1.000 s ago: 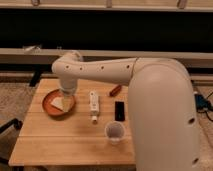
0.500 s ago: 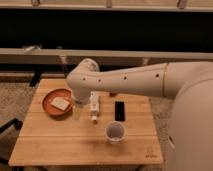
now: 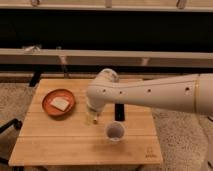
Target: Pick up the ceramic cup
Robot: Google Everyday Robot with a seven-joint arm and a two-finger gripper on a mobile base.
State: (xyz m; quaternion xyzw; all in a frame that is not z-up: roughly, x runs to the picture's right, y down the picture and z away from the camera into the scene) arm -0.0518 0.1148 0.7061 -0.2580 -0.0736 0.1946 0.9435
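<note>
Pale greyish-white round ceramic cup (image 3: 114, 131) stands upright near the wooden counter's (image 3: 50, 145) front edge. My gripper (image 3: 92, 113) hangs just behind-left of it; open or closed, I cannot tell.

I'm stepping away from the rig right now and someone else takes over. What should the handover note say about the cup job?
Gripper: at the arm's end, well above the middle of the table, to the left of and behind the cup, not on it.
Cup: upright near the table's front edge, untouched.
Plate: far left. Black item: just behind the cup.
Done: nothing gripped yet.
Left: bring the gripper to the cup, grip it, lift.
</note>
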